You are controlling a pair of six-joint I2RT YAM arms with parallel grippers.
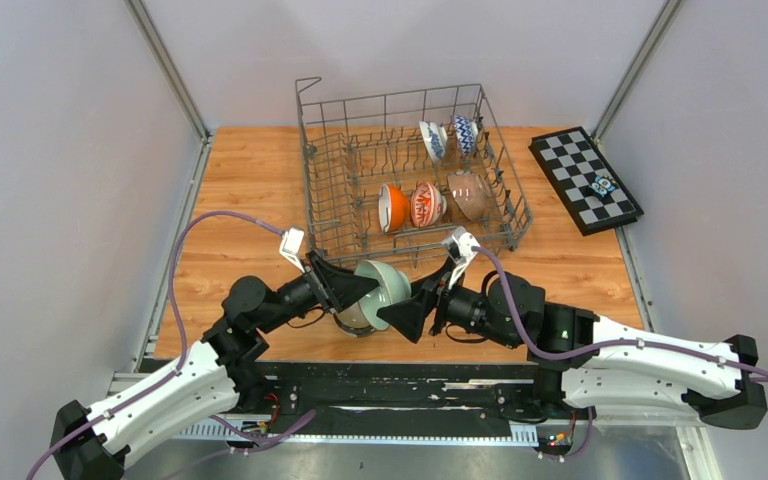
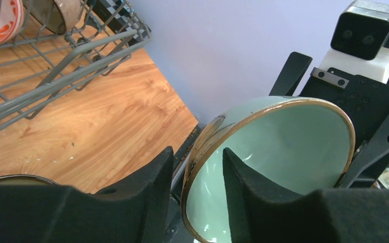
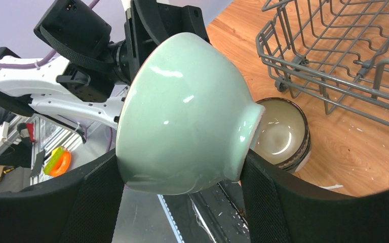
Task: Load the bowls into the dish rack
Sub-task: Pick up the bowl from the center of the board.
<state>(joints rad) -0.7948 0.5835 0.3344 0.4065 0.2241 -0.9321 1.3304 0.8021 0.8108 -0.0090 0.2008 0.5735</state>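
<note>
Five bowls (image 1: 392, 207) stand in the rack (image 1: 355, 180); two are left. The green bowl (image 1: 385, 285) hangs just near of it, right jaws clamped on it, left jaws apart astride its rim. The beige bowl (image 3: 282, 132) sits on the surface (image 1: 250, 190).

The bowl (image 3: 182, 116) is pale green, the dish rack (image 1: 355, 170) grey.

No lettering, label, brand, number or sign is legible in any of the three views. One small blue-and-white item (image 1: 601, 185) carries markings too small to make out. It lies on the black-and-white chequered board (image 1: 565, 158), at three o'clock of the grey wire dish rack (image 1: 307, 160).
</note>
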